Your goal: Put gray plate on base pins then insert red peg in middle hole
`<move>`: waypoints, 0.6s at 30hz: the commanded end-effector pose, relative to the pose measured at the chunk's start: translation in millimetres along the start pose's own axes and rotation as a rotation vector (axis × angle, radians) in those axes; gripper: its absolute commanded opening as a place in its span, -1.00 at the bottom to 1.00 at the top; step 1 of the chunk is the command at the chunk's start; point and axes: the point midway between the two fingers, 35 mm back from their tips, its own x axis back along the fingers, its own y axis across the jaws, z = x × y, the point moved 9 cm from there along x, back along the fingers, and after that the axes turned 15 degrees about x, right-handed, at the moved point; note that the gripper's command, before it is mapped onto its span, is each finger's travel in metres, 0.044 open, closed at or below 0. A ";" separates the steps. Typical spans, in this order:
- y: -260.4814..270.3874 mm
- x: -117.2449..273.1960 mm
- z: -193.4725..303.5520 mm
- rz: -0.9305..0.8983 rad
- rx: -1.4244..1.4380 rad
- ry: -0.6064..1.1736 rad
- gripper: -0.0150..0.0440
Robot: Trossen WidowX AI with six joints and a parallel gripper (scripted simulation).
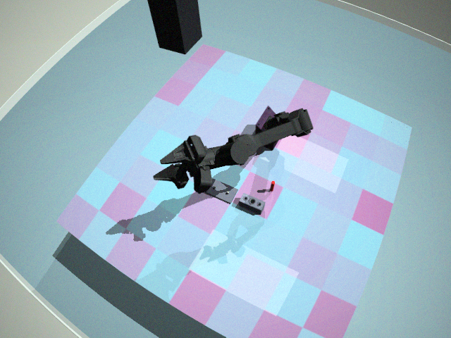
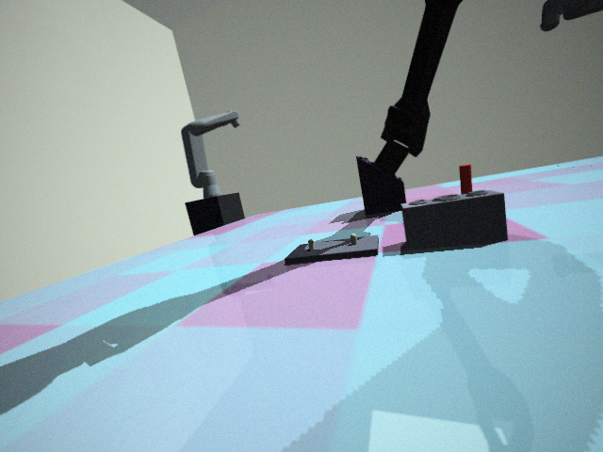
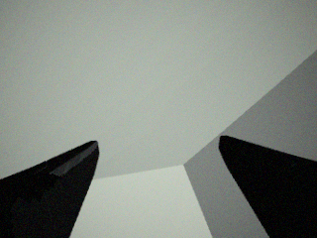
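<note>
The gray plate (image 1: 251, 208) (image 2: 455, 226) is a thick block with three holes on top, resting on the patterned table to one side of the base. The base (image 1: 223, 195) (image 2: 363, 247) is a thin dark slab with two short pale pins standing up; nothing is seated on them. The red peg (image 1: 272, 186) (image 2: 465, 179) stands upright behind the plate, its foot hidden by the plate in the exterior view. My gripper (image 1: 157, 170) (image 3: 159, 144) is wide open and empty, raised above the table. It is out of view in the exterior view.
My arm (image 1: 244, 148) (image 2: 423, 63) reaches over the table and partly overlaps the base's corner in the top view. A black pedestal (image 1: 175, 25) (image 2: 219, 214) stands off to one side, with a gray arm (image 2: 194, 151) on it. A dark strip (image 1: 127, 287) borders the patterned area.
</note>
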 end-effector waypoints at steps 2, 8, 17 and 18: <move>1.2 0.4 -0.7 -0.011 -0.011 -0.004 1.00; 41.5 21.8 -22.9 -0.389 -0.389 -0.069 1.00; 90.0 79.4 -46.8 -0.973 -0.939 0.156 1.00; 93.0 85.2 -48.3 -1.019 -0.982 0.193 1.00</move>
